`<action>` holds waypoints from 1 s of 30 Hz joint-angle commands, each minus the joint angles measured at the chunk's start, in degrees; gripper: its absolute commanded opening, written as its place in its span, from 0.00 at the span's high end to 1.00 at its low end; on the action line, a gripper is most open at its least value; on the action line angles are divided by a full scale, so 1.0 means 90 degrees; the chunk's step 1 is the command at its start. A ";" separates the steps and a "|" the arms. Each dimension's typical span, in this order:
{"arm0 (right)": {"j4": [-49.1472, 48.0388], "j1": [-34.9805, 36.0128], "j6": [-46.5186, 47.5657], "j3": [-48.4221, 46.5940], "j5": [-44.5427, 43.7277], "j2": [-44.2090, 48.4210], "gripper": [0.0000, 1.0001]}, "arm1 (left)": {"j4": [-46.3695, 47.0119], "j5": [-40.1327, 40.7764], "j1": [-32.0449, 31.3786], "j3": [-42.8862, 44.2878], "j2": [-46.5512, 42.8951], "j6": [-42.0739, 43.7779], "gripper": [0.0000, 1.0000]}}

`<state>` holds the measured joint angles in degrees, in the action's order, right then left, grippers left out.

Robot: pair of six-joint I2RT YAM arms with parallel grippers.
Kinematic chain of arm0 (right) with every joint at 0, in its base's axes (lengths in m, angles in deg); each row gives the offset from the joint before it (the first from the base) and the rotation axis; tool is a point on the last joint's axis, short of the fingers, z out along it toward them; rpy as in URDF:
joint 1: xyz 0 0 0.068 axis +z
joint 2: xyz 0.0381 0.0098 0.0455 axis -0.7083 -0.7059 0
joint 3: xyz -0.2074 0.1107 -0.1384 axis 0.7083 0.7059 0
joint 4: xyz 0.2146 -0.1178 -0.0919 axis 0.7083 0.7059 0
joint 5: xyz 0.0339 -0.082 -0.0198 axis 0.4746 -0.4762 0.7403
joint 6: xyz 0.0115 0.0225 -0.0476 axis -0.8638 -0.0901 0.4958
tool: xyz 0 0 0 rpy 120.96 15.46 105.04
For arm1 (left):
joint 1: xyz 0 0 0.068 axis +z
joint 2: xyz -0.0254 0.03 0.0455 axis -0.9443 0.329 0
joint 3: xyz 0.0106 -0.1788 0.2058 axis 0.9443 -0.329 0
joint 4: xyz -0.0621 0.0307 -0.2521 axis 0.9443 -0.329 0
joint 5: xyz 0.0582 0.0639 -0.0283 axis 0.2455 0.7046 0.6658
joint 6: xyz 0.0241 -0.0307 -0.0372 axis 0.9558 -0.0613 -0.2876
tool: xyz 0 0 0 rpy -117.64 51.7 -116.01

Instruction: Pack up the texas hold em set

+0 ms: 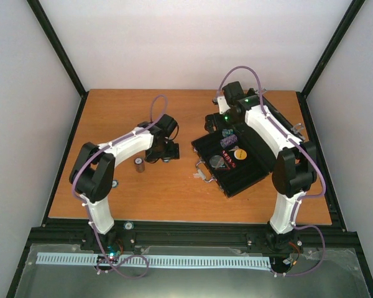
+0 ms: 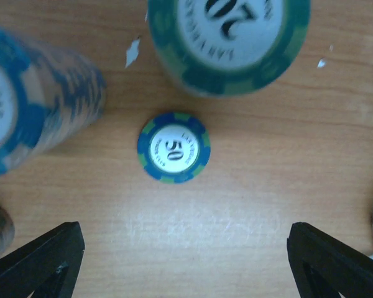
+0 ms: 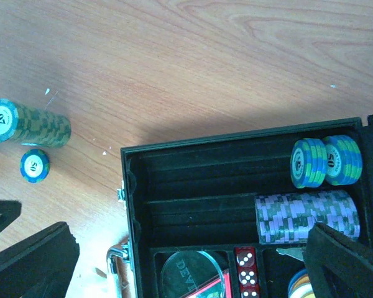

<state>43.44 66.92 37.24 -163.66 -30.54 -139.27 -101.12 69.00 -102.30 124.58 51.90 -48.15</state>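
The black case [image 1: 252, 180] lies open at the table's right. In its slots [image 3: 236, 138] lie two short blue 50 chip stacks [image 3: 326, 161], a purple stack [image 3: 304, 214], red dice [image 3: 245, 273] and a clear round disc [image 3: 189, 276]. My right gripper [image 3: 193, 248] hovers open over the case [image 1: 225, 124] with nothing between its fingers. My left gripper [image 1: 168, 152] hangs open over the wood. A single blue 50 chip [image 2: 173, 147] lies flat just ahead of it. Beyond it a green 20 stack [image 2: 230, 43] stands upright, and a blue stack [image 2: 31, 105] lies to the left.
A small brownish chip stack [image 1: 138, 164] stands upright left of the left gripper. The case's silver handle [image 3: 115, 264] sticks out toward the table's middle. The right wrist view also shows the green stack [image 3: 31, 124] and the single chip [image 3: 35, 166] on the wood left of the case.
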 commanded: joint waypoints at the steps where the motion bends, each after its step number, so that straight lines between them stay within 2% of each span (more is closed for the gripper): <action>1: 0.0038 0.0005 -0.0075 0.0118 0.0224 0.0184 0.00 | 0.0028 0.0316 0.0024 0.0591 0.0347 0.0186 0.09; 5: 0.0026 0.0006 -0.0058 0.0142 0.0289 0.0152 0.00 | -0.0104 0.0254 0.0024 0.1005 0.0859 0.0165 0.13; 11: 0.0012 0.0007 -0.0028 0.0169 0.0447 0.0116 0.00 | -0.0041 0.0375 0.0024 0.1006 0.1240 0.0165 0.19; 17: -0.0020 0.0007 -0.0003 0.0210 0.0470 0.0133 0.00 | 0.0034 0.0501 0.0024 0.1050 0.1486 0.0174 0.22; 22: -0.0051 0.0006 0.0004 0.0273 0.0508 0.0139 0.00 | 0.0101 0.0549 0.0024 0.1084 0.1678 0.0203 0.32; 26: -0.0064 0.0006 0.0021 0.0326 0.0511 0.0143 0.00 | 0.0204 0.0607 0.0024 0.0917 0.1632 0.0187 0.50; 30: -0.0052 0.0007 0.0036 0.0332 0.0470 0.0145 0.00 | 0.0265 0.0570 0.0030 0.0679 0.1493 0.0149 0.54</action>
<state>43.26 66.92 37.13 -161.05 -26.59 -139.25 -100.27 73.75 -102.30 132.42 65.39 -46.71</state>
